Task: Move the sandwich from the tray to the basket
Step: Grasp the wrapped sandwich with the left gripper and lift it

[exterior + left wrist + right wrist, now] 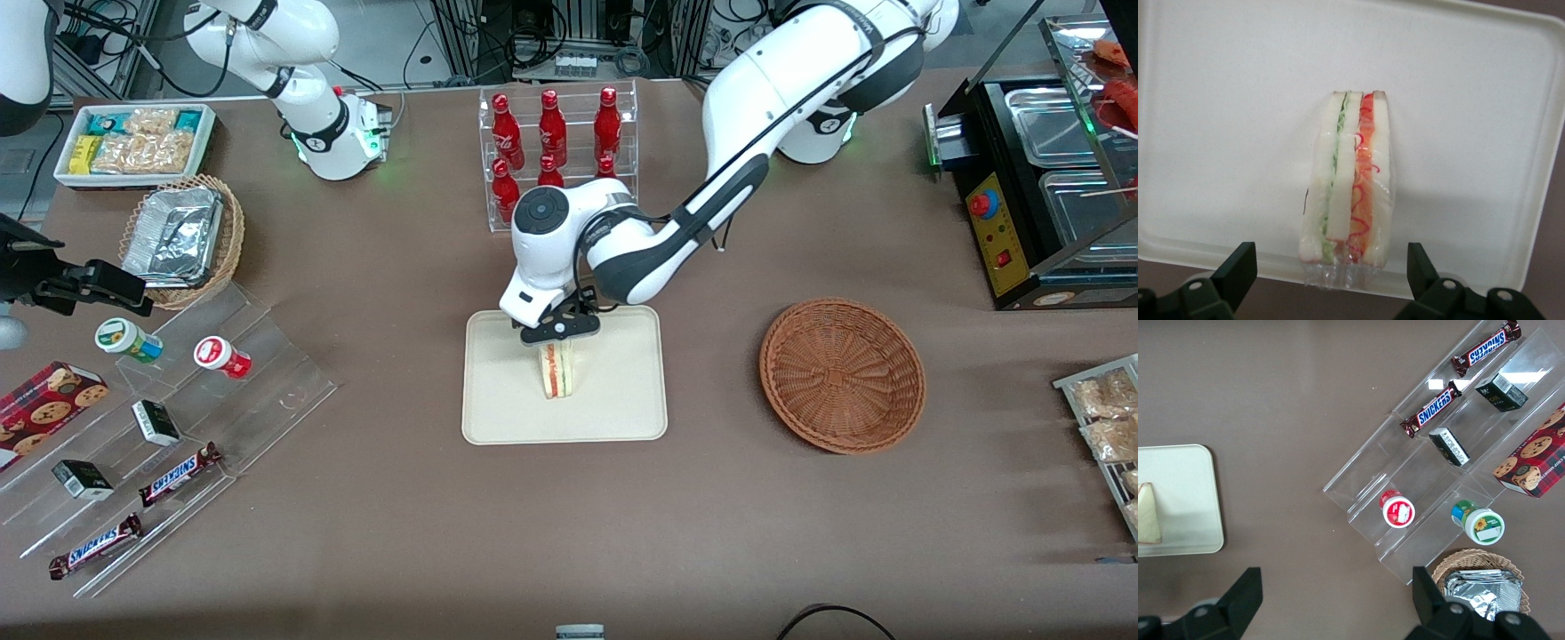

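Observation:
My gripper (562, 336) hangs above the cream tray (622, 391), over the tray's part farther from the front camera. The wrapped sandwich (557, 370) lies on the tray, nearer to the front camera than the gripper, which hides part of it there. In the left wrist view the gripper (1331, 263) is open, its two fingers wide apart, with the clear wrapper end of the sandwich (1368, 180) showing between them; the tray (1458, 80) lies beneath. The round brown wicker basket (843, 376) stands on the table beside the tray, toward the working arm's end.
A clear rack with red bottles (552, 129) stands farther from the front camera than the tray. An oven (1049, 204) and a rack of wrapped bread (1111, 427) are at the working arm's end. Stepped clear shelves (191, 413) with snacks stand toward the parked arm's end.

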Action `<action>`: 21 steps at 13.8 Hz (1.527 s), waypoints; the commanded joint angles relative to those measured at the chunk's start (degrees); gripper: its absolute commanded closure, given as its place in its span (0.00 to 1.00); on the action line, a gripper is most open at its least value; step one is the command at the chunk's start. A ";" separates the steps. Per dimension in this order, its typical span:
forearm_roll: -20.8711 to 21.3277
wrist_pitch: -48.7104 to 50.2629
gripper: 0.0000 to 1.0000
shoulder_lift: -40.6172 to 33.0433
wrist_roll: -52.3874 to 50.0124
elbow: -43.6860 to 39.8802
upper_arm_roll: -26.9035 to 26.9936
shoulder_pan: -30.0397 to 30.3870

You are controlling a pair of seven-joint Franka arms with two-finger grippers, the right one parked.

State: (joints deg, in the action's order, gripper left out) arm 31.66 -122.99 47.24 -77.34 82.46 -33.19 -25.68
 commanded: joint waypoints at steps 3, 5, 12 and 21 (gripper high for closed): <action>1.56 -2.08 0.30 2.41 -1.50 -2.22 2.96 -2.62; 1.56 -2.08 0.81 2.33 -1.41 -2.39 2.96 -2.36; -1.94 4.48 1.00 -4.24 -3.25 -3.71 2.87 1.06; -14.67 24.37 1.00 -21.66 -8.00 -2.05 2.87 19.32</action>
State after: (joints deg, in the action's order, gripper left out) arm 20.95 -99.16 28.64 -83.62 77.22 -30.01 -11.46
